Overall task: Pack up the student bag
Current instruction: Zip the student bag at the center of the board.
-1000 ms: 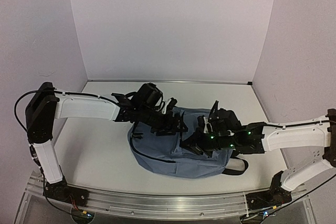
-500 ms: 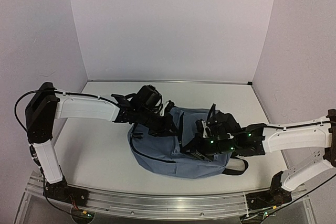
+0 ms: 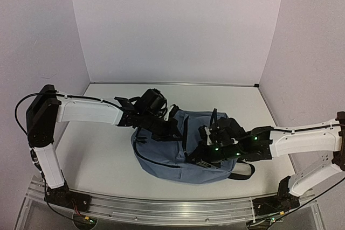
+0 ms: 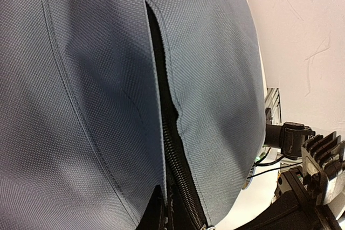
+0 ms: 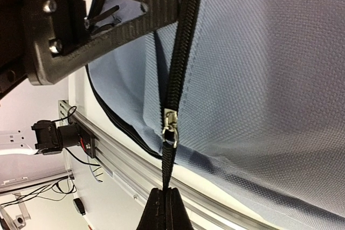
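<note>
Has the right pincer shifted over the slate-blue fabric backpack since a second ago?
Yes: the right pincer slid over the backpack, slightly nearer the aluminium rail at bottom.

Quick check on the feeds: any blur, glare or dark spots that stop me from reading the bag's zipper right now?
Top external: even, soft light, no glare, but dark parts over the student bag blur together. Left wrist: weave sharp, zipper opening in deep shadow, white table nearly washed out. Right wrist: zipper slider crisp with a small glint, fabric sharp.
</note>
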Action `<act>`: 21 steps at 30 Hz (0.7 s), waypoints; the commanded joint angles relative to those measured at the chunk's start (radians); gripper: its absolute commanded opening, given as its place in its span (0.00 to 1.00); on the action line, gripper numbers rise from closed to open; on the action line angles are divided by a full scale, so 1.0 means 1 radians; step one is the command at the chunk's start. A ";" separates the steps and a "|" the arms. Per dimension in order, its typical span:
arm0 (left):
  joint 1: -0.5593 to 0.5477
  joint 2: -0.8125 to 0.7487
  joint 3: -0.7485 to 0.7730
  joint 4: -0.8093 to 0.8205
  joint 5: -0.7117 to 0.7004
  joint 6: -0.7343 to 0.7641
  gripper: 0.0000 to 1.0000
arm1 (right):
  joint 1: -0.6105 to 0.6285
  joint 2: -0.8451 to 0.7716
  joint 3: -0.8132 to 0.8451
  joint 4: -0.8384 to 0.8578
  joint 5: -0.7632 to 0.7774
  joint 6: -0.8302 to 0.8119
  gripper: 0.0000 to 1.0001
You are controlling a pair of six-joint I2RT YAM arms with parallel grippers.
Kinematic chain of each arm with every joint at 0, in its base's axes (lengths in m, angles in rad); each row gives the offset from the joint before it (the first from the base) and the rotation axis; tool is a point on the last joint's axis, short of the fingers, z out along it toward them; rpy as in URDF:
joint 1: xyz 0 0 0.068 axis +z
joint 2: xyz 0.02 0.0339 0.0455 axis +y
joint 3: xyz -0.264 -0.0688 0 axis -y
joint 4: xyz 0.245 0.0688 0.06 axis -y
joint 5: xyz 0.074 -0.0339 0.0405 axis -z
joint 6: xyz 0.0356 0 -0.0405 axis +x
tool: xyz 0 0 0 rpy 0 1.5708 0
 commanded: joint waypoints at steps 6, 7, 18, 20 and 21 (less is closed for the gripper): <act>0.021 -0.053 0.008 0.001 -0.081 0.022 0.00 | 0.037 0.042 -0.014 -0.062 -0.006 -0.011 0.00; 0.022 -0.055 0.006 0.004 -0.079 0.020 0.00 | 0.037 0.046 -0.013 -0.062 -0.006 -0.013 0.00; 0.025 -0.086 -0.037 0.039 -0.094 0.001 0.76 | 0.037 0.022 0.095 -0.074 0.026 -0.156 0.80; 0.036 -0.102 -0.049 0.027 -0.112 0.007 0.83 | 0.037 0.008 0.117 -0.080 0.063 -0.180 0.93; 0.044 -0.111 -0.057 0.020 -0.120 0.009 0.85 | 0.037 0.003 0.127 -0.087 0.083 -0.194 0.98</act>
